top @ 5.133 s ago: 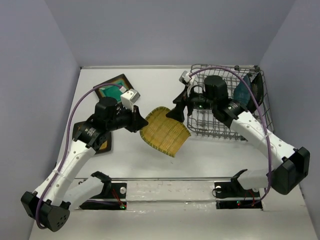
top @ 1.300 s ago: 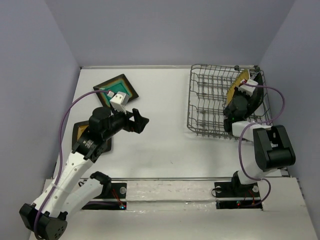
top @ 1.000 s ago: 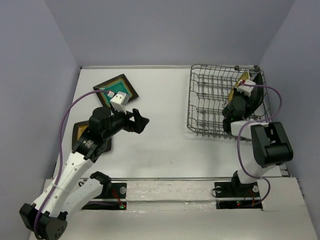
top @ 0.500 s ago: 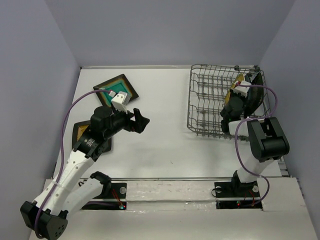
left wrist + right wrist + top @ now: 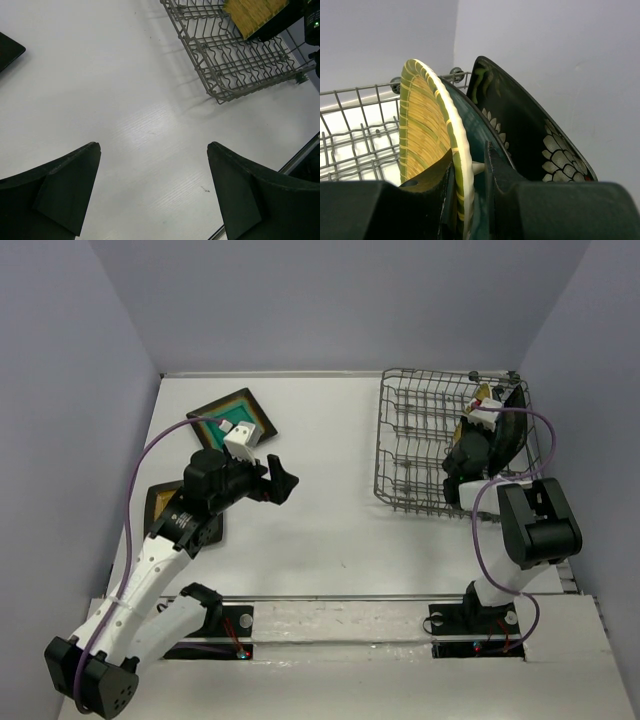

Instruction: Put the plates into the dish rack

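Inside the dish rack (image 5: 420, 455), at its far right, my right gripper (image 5: 478, 406) is shut on the rim of the yellow ribbed plate (image 5: 422, 130), which stands on edge. Just to the right of it stand the plain teal plate (image 5: 476, 131) and the black floral plate (image 5: 532, 137), both also upright. On the table at the left, the teal-centred plate (image 5: 235, 418) lies flat, and the mustard-centred plate (image 5: 157, 503) is partly hidden under the left arm. My left gripper (image 5: 281, 483) hovers open over the bare table, and the left wrist view shows nothing between its fingers (image 5: 65, 190).
The rack's left and middle rows of tines (image 5: 410, 430) hold nothing. The rack (image 5: 225, 60) and the yellow plate (image 5: 252, 12) show at the upper right of the left wrist view. Purple-grey walls close in the table on three sides.
The yellow plate was over the middle of the table five seconds ago and now stands in the rack. Over the last second my right gripper nudged it slightly back. The left arm barely shifted.
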You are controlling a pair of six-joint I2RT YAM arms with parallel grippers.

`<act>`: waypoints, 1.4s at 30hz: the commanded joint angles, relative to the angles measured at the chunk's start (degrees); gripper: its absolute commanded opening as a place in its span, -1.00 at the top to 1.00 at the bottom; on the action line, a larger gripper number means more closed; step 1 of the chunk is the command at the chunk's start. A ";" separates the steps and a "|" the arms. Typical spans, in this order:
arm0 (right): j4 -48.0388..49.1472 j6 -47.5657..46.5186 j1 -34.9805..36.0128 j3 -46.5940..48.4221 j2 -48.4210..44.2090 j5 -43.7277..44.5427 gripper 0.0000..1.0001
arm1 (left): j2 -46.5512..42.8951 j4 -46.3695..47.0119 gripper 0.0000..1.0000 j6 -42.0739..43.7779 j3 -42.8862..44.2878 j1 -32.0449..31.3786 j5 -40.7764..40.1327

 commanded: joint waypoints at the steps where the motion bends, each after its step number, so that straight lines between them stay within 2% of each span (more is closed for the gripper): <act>1: 16.68 1.24 0.03 2.15 -4.03 0.70 0.86 | 0.41 2.16 -0.98 0.19 0.18 0.42 1.06; 12: 17.64 3.87 0.03 4.26 2.55 0.53 0.86 | 0.85 2.16 -0.98 0.27 0.09 0.95 0.98; 23: 17.55 10.73 0.03 -0.66 4.05 0.17 0.86 | 1.29 2.34 -0.98 0.01 0.18 1.83 1.77; 24: 17.46 11.43 0.03 -1.27 3.70 0.96 0.82 | 1.29 2.42 -0.98 0.01 0.18 1.83 1.85; 25: 16.94 11.79 0.03 -2.50 2.74 1.14 0.59 | 1.29 2.43 -0.98 0.01 0.18 1.92 2.11; 26: 15.28 12.66 0.03 -2.95 2.12 1.05 0.44 | 1.29 2.43 -0.98 0.01 0.18 1.92 2.29; 27: 14.48 12.93 0.03 -3.30 0.81 1.05 0.16 | 1.29 2.51 -0.98 0.01 0.18 2.00 2.47; 29: 12.81 13.37 0.03 -4.00 -0.51 1.40 -0.16 | 1.38 2.51 -0.98 -0.08 0.18 2.01 2.56; 30: 10.28 14.07 0.03 -4.09 -1.22 2.28 -0.39 | 1.29 2.60 -0.98 -0.16 0.09 2.09 2.56; 31: 8.69 14.94 0.03 -4.18 -2.09 2.46 -0.50 | 1.21 2.51 -0.98 -0.17 0.09 2.01 2.47; 36: -2.02 20.30 0.03 -4.97 -9.46 2.46 -0.87 | 0.68 2.34 -0.98 -0.43 0.09 2.09 1.16; 37: -6.49 22.23 0.03 -4.62 -12.09 2.29 -0.91 | 0.33 2.60 -0.98 -0.52 0.01 2.09 0.98; 38: -6.53 22.94 0.03 -4.19 -12.12 2.11 -0.94 | -0.02 2.60 -0.98 -0.60 -0.08 2.09 0.63; 40: -15.80 25.32 0.03 -2.96 -16.33 0.53 -0.99 | -0.55 2.69 -0.98 -0.78 -0.17 2.27 -0.34; 41: -15.85 26.37 0.03 -2.25 -17.73 -0.26 -0.99 | -0.64 2.60 -0.98 -0.78 -0.08 2.18 -0.60; 42: -22.12 28.82 0.03 -0.42 -20.36 -2.09 -0.99 | -0.64 2.51 -0.98 -0.69 -0.08 2.44 -0.87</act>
